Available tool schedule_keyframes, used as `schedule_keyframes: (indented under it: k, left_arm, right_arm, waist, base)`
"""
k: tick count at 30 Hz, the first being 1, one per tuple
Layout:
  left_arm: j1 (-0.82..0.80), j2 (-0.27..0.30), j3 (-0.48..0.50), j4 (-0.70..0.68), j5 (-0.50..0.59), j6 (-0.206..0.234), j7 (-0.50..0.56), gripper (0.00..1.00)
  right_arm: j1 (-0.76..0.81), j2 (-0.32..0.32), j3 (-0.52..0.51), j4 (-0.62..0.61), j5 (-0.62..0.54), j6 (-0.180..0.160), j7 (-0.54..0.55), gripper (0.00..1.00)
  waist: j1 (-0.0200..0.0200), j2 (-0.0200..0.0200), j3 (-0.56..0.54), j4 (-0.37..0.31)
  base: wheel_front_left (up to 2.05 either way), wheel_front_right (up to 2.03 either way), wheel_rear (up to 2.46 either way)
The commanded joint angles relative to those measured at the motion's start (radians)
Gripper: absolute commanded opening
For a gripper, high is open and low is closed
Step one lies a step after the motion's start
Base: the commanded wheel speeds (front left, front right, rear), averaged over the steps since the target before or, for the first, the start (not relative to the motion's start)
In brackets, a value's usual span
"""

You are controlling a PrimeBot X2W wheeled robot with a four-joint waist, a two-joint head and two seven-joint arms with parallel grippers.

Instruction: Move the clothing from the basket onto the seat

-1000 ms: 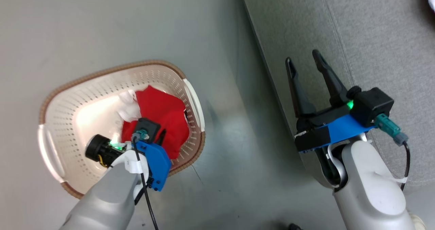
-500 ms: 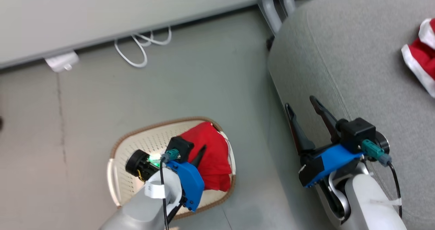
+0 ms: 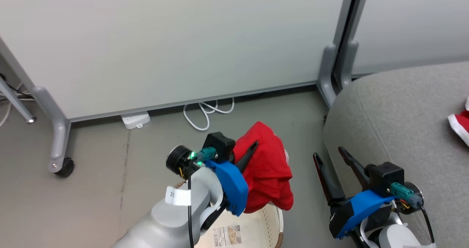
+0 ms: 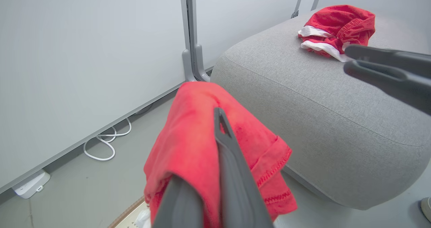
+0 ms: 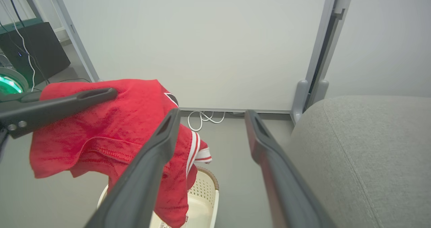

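Lifted since a second before, the red jersey (image 3: 269, 167) hung above the basket (image 3: 273, 222), pinched by the closed fingers of the left gripper (image 3: 251, 151); the right gripper (image 3: 328, 152) stood open and empty, near the seat (image 3: 395, 112); carrying it right remained; left wrist view showed another garment (image 4: 336, 26) already on the far seat; right wrist view showed the jersey's white stripes.

**Red shirt held above basket, beside grey seat**

The right gripper (image 5: 212, 112) rises from 6 o'clock. Its two dark fingers (image 5: 269, 160) are spread wide with nothing between them. At 9 o'clock the left gripper (image 5: 101, 94) pinches a red shirt (image 5: 97, 133) with white stripes. The shirt hangs over the basket (image 5: 203, 197) at 6 o'clock. The seat (image 5: 367, 154) is at 4 o'clock. A white cable (image 5: 202, 118) loops on the floor (image 5: 239, 181) by the wall (image 5: 202, 46).
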Motion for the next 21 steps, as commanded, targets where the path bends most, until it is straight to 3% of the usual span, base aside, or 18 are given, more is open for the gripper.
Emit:
schedule_keyframes:
  k: [1, 21]
  left_arm:
    - [-0.028, 0.000, -0.006, -0.011, -0.012, -0.002, -0.006, 0.00]
    - [-0.159, -0.009, -0.084, -0.094, -0.105, -0.002, -0.019, 0.00]
  right_arm:
    - [0.020, -0.001, -0.001, -0.008, 0.006, 0.000, 0.004, 1.00]
    - [0.073, 0.008, 0.021, -0.034, 0.024, 0.000, 0.023, 1.00]
  waist:
    - [0.0004, -0.0001, -0.038, 0.034]
    - [0.0004, -0.0001, -0.080, 0.052]
  base:
    - [0.00, 0.00, 0.00]
    - [0.00, 0.00, 0.00]
